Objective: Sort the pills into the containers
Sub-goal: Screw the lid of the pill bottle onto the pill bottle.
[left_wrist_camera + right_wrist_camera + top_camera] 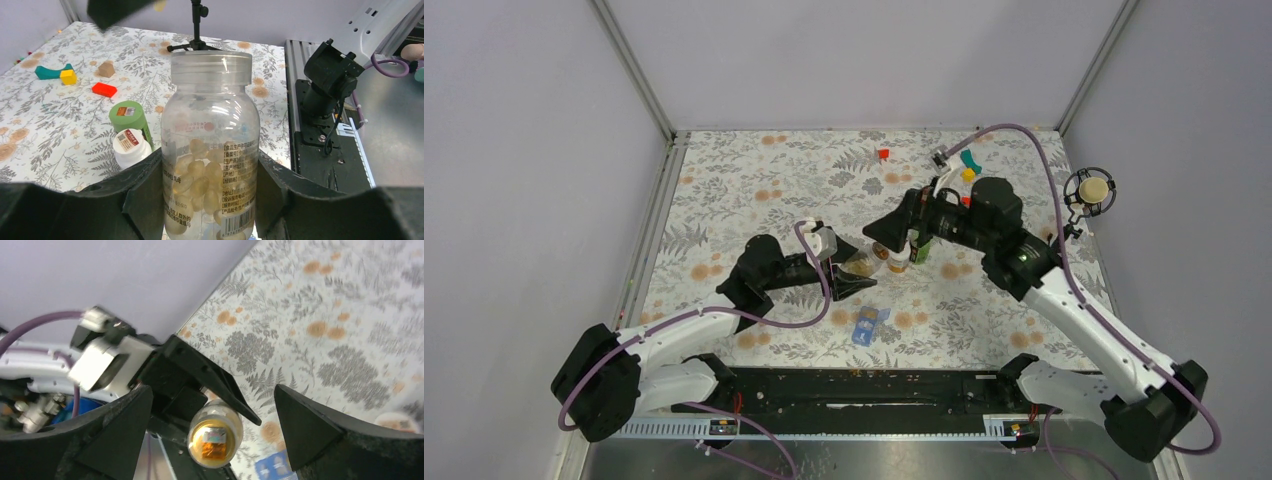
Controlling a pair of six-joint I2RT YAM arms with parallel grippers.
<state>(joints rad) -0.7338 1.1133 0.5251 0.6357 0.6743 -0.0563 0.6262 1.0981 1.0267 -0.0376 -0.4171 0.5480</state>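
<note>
Your left gripper (210, 192) has its jaws clamped on the lower body of a clear pill bottle (210, 145). It holds the bottle upright, long axis vertical, well above the tabletop (724, 190). Amber pills (199, 186) fill roughly its lower half. A clear lid (211, 65) looks to sit on the neck, though you cannot tell from here whether it is tight or loosened.

Your right gripper (889, 238) hangs above and slightly beyond the bottle with its jaws spread wide and nothing between them. In the right wrist view the bottle top sits low between the two fingers, so the jaws straddle its axis but stand clear of the lid.

The blue pill box (869, 325) lies flat on the tabletop near the bottle, on the side towards the arm bases and a touch to the right. Its long axis runs diagonally, the far end leaning right. The left arm is the nearer one, and it already carries the bottle.

Pouring would likely mean bringing the bottle mouth back towards you over the box, once the lid is off. Mind the white-capped bottle (131, 147) and the green bottle (131, 117), which stand close beside the held one.
</note>
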